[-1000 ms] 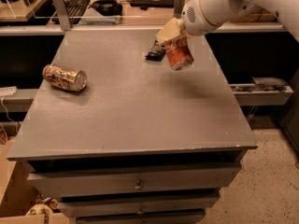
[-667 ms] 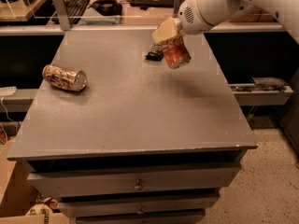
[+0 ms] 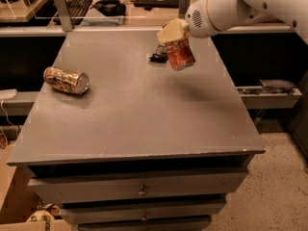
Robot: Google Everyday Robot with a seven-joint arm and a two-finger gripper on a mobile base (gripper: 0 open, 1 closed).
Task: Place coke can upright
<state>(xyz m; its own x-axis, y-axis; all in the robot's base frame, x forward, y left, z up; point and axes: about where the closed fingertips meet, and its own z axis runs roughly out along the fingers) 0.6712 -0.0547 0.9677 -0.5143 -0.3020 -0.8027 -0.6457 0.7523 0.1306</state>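
The coke can, red-orange with silver rims, hangs nearly upright and slightly tilted in the air above the far right part of the grey table top. My gripper is shut on the can's top end, with the white arm coming in from the upper right. The can's bottom rim is off the surface, with a faint shadow on the table to its right.
A brown-and-gold patterned can lies on its side at the table's left. A small black wrapper lies at the far edge just left of the held can. Drawers are below the front edge. A desk with a keyboard stands behind.
The gripper with the coke can has shifted slightly left and a little up over the far right of the table. The other can and the wrapper have not moved.
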